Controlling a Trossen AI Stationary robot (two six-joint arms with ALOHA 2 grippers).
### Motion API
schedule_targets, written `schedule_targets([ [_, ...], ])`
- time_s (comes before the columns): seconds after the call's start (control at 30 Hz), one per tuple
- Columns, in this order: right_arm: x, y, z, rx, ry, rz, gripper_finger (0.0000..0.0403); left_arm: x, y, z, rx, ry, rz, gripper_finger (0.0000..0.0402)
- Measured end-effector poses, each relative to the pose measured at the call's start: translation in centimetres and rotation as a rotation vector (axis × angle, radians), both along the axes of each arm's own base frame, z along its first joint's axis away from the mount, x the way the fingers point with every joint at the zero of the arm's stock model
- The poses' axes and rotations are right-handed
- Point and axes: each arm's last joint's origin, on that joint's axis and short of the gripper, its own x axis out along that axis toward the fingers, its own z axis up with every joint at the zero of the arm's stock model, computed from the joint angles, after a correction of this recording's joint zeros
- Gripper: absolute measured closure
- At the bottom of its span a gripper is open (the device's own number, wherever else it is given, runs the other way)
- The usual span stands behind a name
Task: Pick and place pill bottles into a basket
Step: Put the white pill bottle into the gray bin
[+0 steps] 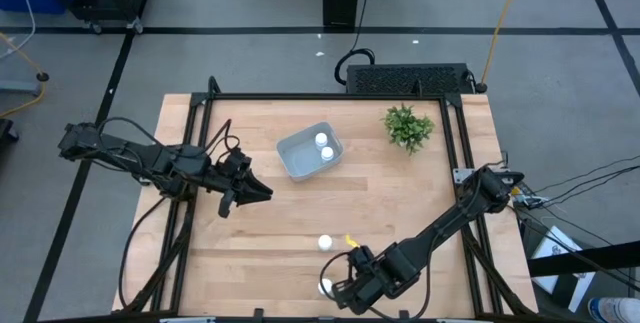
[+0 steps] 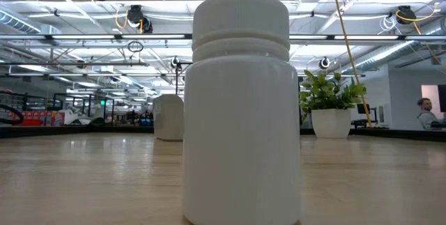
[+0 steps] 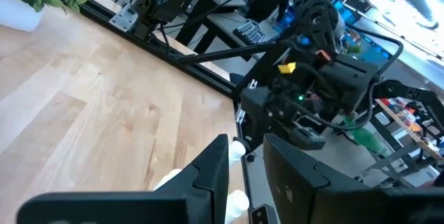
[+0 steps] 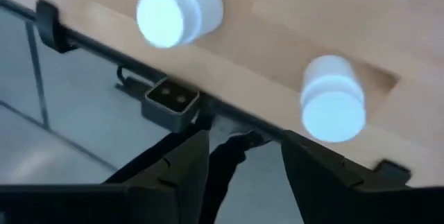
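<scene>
Pale wood table lying at the centre of the high view, black rails framing it, grey floor all round.

Right gripper: sitting at the lower centre of the frame, at the table's near edge. Its fingers are standing slightly apart in its wrist view, with nothing showing between them. One pill bottle is standing just beside it on the left, whether touching cannot be told; another is standing a little above it in the frame. Both are showing as white cylinders in the right wrist view.

Left gripper: hovering at centre left, fingers slightly apart, carrying nothing, its arm reaching in from the left edge.

Basket: lying just above centre, slightly turned, holding two pill bottles side by side at its right end.

Plant: standing in the upper right part of the table, well apart from the basket.

Low view: one bottle is filling the centre of the frame.
</scene>
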Motion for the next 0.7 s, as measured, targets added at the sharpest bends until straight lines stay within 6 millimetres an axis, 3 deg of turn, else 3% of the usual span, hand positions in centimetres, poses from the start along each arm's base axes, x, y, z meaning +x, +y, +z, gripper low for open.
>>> schedule_targets([
  [0.27, -0.5, 0.0, -0.1, -0.011, 0.03, -0.001, 0.0186, 0.0, 0.0, 0.0, 0.0, 0.0, 0.0, 0.0304],
  [0.57, -1.4, 0.0, -0.3, -0.033, 0.122, -0.026, 0.0081, 0.0, 0.0, 0.0, 0.005, -0.002, -0.001, 0.0304],
  [0.7, -1.5, 0.1, -0.3, -0.03, 0.118, -0.031, 0.006, 0.0, 0.0, 0.0, 0.005, -0.002, -0.001, 0.0304],
])
